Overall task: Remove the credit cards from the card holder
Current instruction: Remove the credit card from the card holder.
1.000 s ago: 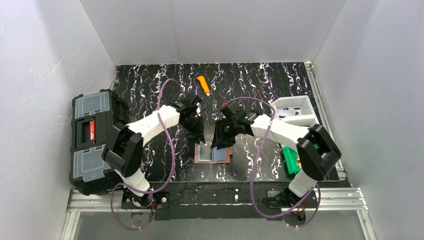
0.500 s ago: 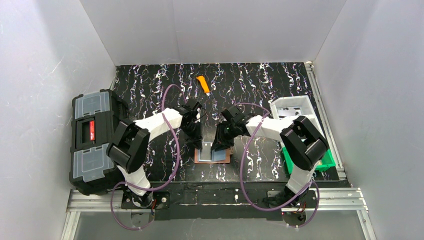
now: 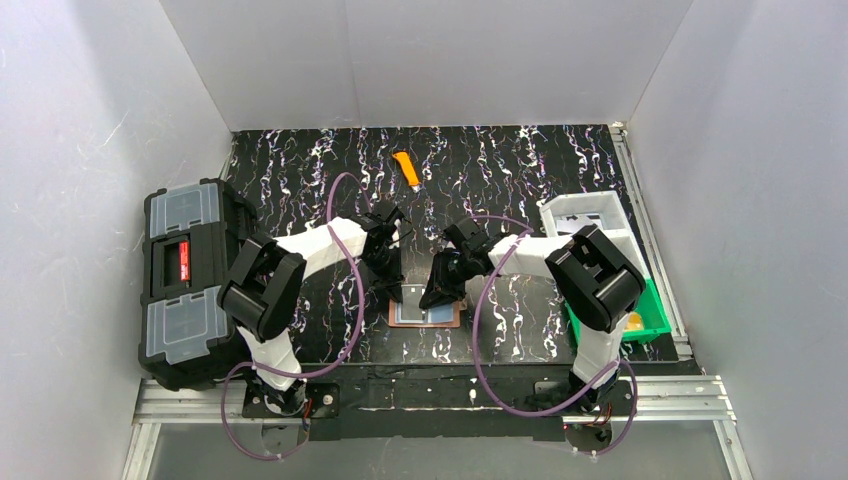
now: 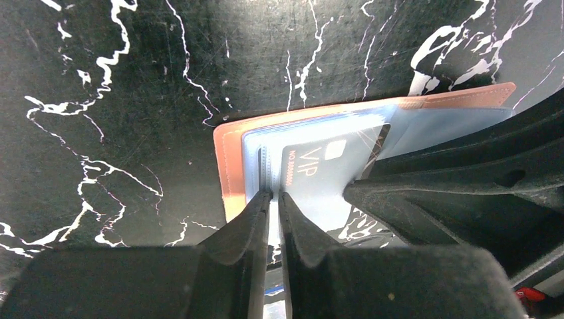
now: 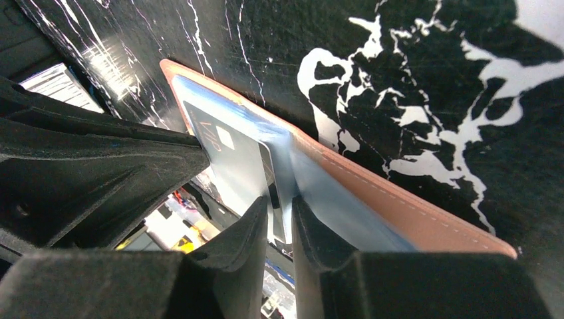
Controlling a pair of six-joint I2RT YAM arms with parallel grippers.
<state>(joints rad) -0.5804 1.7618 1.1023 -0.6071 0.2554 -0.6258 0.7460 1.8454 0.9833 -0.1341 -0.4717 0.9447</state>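
The brown card holder (image 3: 424, 314) lies open on the black marbled table, with pale blue sleeves inside (image 4: 425, 126). A grey-blue credit card (image 4: 319, 174) marked VIP sits in a sleeve and also shows in the right wrist view (image 5: 229, 159). My left gripper (image 4: 275, 195) is pinched on the ribbed sleeve edge at the card's left side. My right gripper (image 5: 280, 207) is closed to a narrow gap on a thin blue sleeve edge at the card's other side. I cannot tell whether either grip also catches the card. From above, both grippers (image 3: 393, 283) (image 3: 438, 293) meet at the holder's far edge.
An orange utility knife (image 3: 405, 169) lies farther back on the table. A big black toolbox (image 3: 188, 282) stands at the left. A white bin (image 3: 590, 214) and a green bin (image 3: 648, 318) stand at the right. White walls enclose three sides.
Both grippers have come down onto the far edge of the card holder, and their jaws have narrowed onto the sleeve edges. The right arm's elbow has swung inward.
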